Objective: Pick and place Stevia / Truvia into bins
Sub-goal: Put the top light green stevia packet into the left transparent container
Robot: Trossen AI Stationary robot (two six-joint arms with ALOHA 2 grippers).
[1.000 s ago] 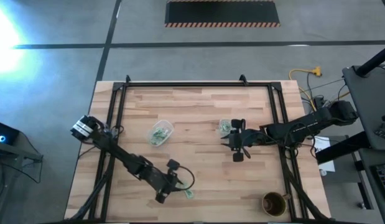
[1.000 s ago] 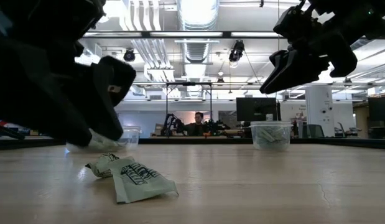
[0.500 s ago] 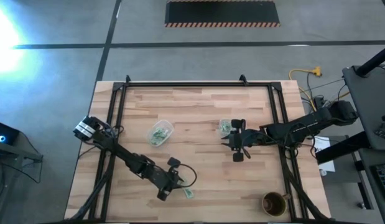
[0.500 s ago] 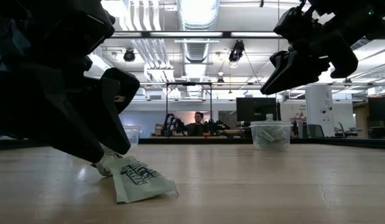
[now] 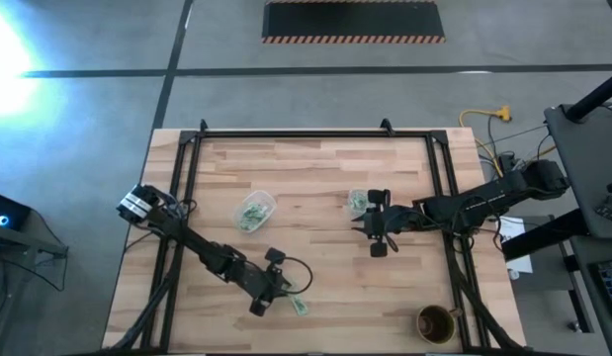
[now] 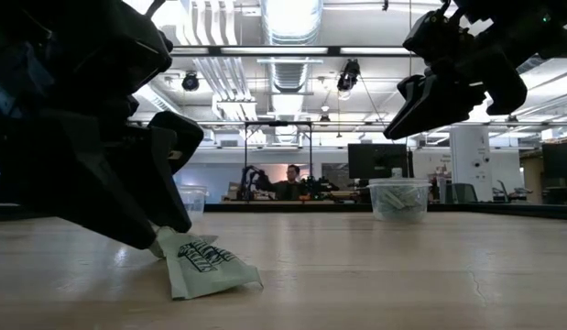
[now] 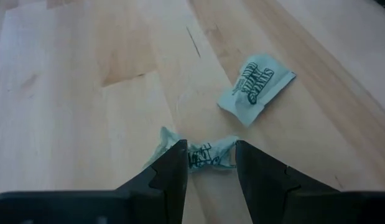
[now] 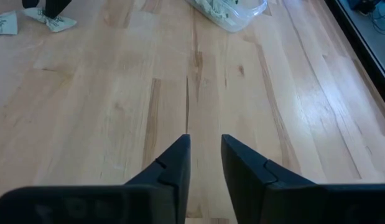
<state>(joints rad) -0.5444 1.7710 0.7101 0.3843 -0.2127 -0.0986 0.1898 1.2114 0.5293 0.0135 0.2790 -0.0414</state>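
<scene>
left gripper (image 7: 209, 163) jaws narrow, straddling crumpled packet (image 7: 204, 153) on table (image 7: 86, 93); light, limp paper, pinch raised fold; right gripper (image 8: 205, 158) narrow, empty

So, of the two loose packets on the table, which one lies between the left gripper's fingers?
The crumpled packet, lying between the fingers of the left gripper. The flat packet lies apart from it, farther out on the wood, untouched.

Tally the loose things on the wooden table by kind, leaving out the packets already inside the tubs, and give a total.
Clear plastic tubs: 2
Loose green-and-white paper packets: 2
Round brown cup: 1
Total: 5
</scene>
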